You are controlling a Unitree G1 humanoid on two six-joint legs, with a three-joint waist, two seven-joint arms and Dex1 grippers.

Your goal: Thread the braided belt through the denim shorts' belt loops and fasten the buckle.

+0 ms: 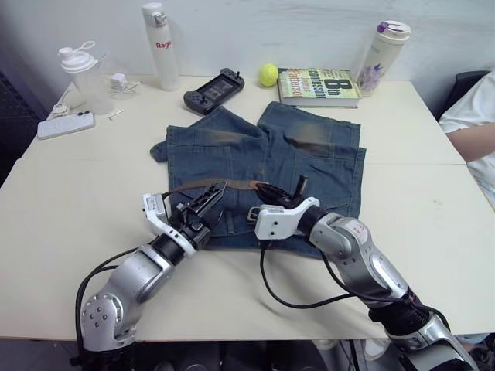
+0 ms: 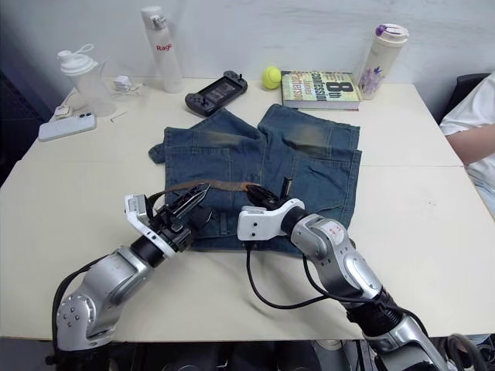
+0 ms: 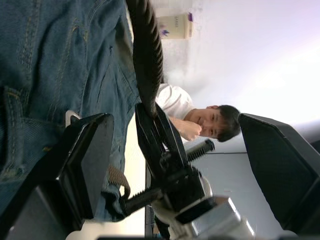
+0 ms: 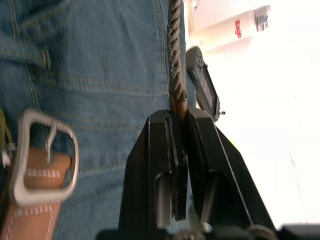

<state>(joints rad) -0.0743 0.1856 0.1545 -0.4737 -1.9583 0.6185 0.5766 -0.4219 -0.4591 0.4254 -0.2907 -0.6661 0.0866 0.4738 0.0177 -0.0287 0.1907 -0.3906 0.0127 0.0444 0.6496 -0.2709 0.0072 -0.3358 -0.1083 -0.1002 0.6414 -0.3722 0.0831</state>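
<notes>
Nearest the camera, our two arms are reaching forward over the near edge of the table (image 1: 69,185), a pale surface that is carrying everything else.

The denim shorts (image 1: 309,158) are lying flat at the table's middle, with the waistband toward us and the two legs pointing away. We are working at the waistband. The braided belt (image 1: 224,184) is held up above the shorts, spanning the gap between our two grippers.

Our right gripper (image 4: 177,117) is pinching the end of the braided belt: in the right wrist view its two black fingers are pressing together on the strap's tip, and the woven strap is running straight away from them over the denim. Our left gripper (image 1: 207,199) is sitting partway along the belt's visible length with its fingers spread; in the left wrist view the strap is passing between the two parted fingers, and we cannot tell whether either pad is touching it.

The buckle (image 4: 44,157) is lying on the denim beside our right gripper, its prong resting across the frame and a tan leather tab attached to it. A belt loop (image 4: 25,55) is showing on the waistband near the buckle.

At the far edge we are seeing a book (image 1: 319,86), a white bottle (image 1: 161,46), a lidded tumbler (image 1: 383,54), a shaker cup (image 1: 83,73), a game controller (image 1: 214,90), a phone (image 1: 66,124) and a yellow ball (image 1: 268,74). A person's sleeve and arm (image 1: 472,124) are showing at the table's right side.
</notes>
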